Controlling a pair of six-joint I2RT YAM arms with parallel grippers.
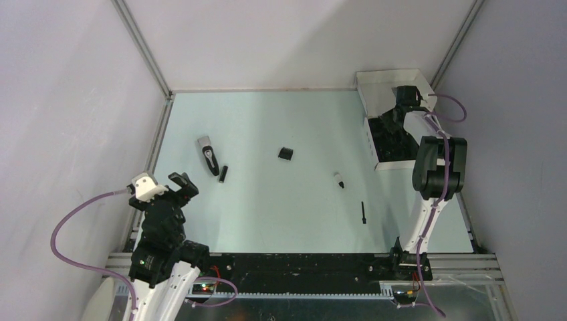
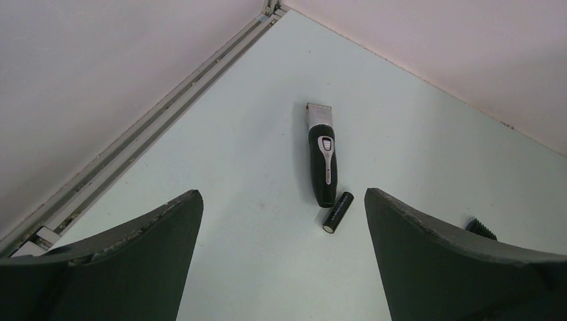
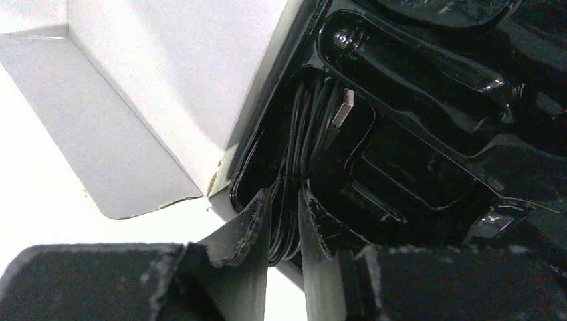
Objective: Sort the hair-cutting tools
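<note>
The silver-grey and black hair clipper (image 1: 208, 155) (image 2: 322, 155) lies at the table's left, with a short black cylinder (image 1: 223, 174) (image 2: 337, 212) beside its tail. My left gripper (image 1: 175, 190) (image 2: 284, 221) hovers open just short of them, with nothing between its fingers. A black blocky piece (image 1: 285, 154), a small black-and-white piece (image 1: 339, 180) and a thin stick brush (image 1: 363, 212) lie mid-table. My right gripper (image 1: 401, 100) (image 3: 286, 214) is over the white box's black tray (image 3: 414, 167), shut on the coiled cable (image 3: 304, 134), whose loops sit in a tray recess.
The white box (image 1: 391, 127) stands at the far right against the wall, with its lid flap (image 3: 134, 100) raised. Grey walls with metal rails (image 2: 134, 147) close in the left, back and right of the table. A black ridged piece (image 2: 481, 227) peeks out behind my left gripper's right finger.
</note>
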